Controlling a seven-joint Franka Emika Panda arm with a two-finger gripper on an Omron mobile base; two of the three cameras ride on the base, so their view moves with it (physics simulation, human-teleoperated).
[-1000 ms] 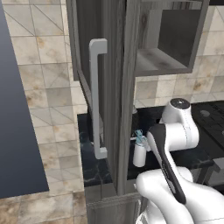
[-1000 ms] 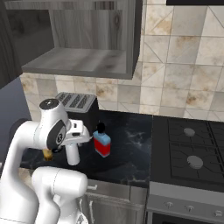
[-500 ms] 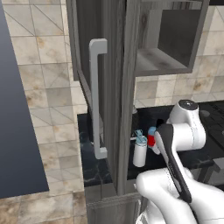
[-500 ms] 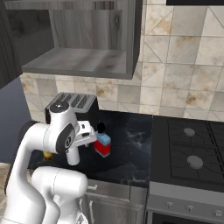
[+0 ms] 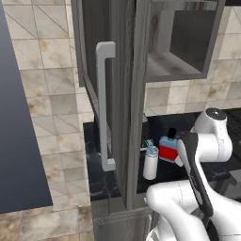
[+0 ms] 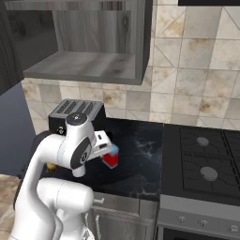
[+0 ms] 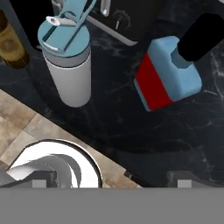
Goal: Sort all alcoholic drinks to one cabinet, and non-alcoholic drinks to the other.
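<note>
The gripper [image 7: 109, 183] hangs wide open, holding nothing, above the dark counter [image 7: 109, 127]. Below it stand the red-and-blue bottle [image 7: 168, 76] and the white teal-lidded bottle [image 7: 69, 65] — apart, upright. The amber bottle [image 7: 11, 43] stands beside the white one. A toaster [image 6: 77, 115] sits behind; the cabinet door [image 5: 117, 94] stands open beside them.

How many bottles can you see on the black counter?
3: the white bottle with a teal lid, the red-and-blue bottle beside it, and an amber bottle at the edge. More may be hidden.
</note>
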